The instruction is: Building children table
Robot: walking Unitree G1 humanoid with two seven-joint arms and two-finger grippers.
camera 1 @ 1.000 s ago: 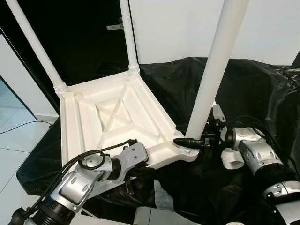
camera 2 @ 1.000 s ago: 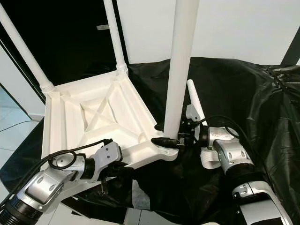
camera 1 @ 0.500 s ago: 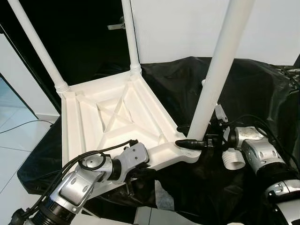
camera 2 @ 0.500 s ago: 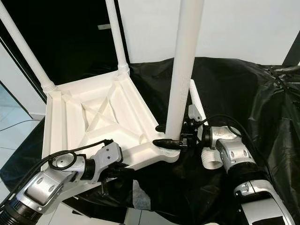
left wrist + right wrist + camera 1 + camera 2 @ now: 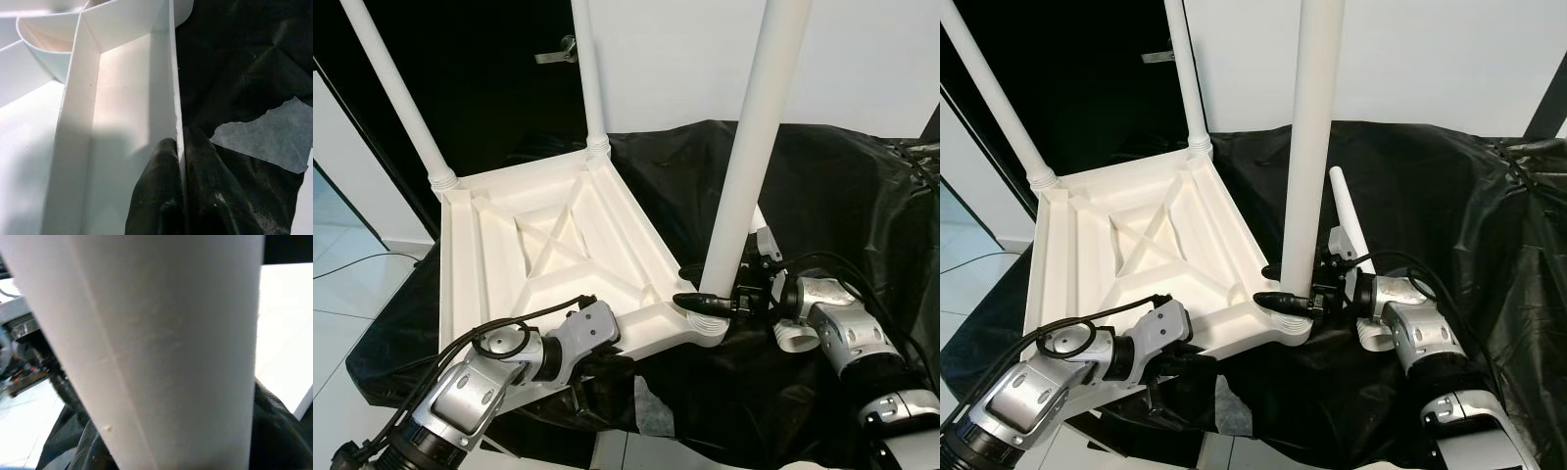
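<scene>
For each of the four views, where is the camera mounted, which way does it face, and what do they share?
Left eye view: head camera, looking forward and down at the upturned white plastic tabletop; both silver arms show.
Right eye view: the same scene, shifted sideways; right gripper clasps the near white table leg.
Left wrist view: along the left gripper, pinching the tabletop's edge rib over black sheeting.
Right wrist view: close against that leg.
Shared: the tabletop shows in the eye views and the left wrist view.
</scene>
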